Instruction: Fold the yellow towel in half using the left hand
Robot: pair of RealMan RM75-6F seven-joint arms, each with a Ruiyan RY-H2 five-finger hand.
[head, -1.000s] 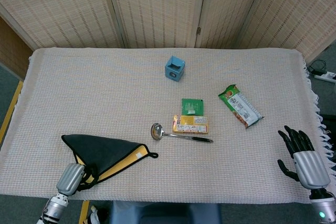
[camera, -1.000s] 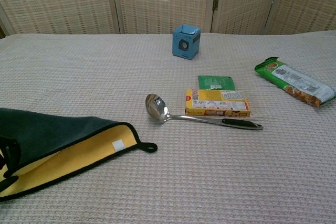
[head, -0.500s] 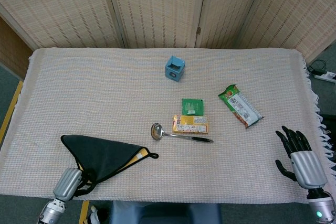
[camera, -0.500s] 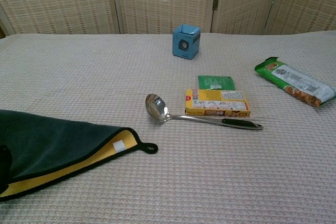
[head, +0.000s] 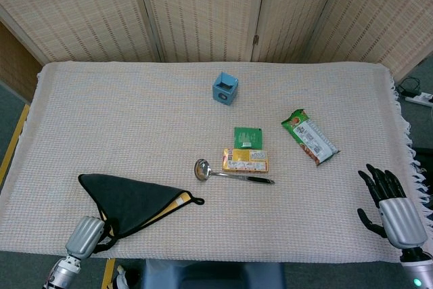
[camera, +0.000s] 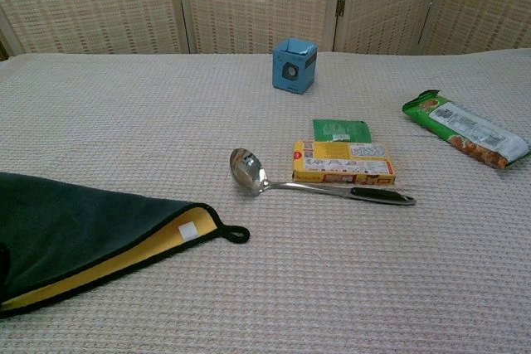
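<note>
The towel (head: 130, 199) lies folded over at the near left of the table, dark side up, with a strip of its yellow face (camera: 99, 264) showing along the near edge. My left hand (head: 84, 236) sits at the towel's near corner by the table edge. Its dark fingers blend with the cloth, so a hold on the corner cannot be made out. In the chest view the towel (camera: 79, 225) shows clearly, but the hand does not. My right hand (head: 390, 199) hovers at the near right corner, fingers spread, holding nothing.
A metal ladle (head: 230, 174) lies right of the towel, beside a yellow box (head: 245, 160) and a green packet (head: 247, 137). A blue cube (head: 225, 89) stands further back. A snack bag (head: 310, 137) lies to the right. Folding screens close off the back.
The towel's raised dark layer has dropped flat, covering most of the yellow. My left hand has drawn back toward the near edge. The right hand has barely shifted.
</note>
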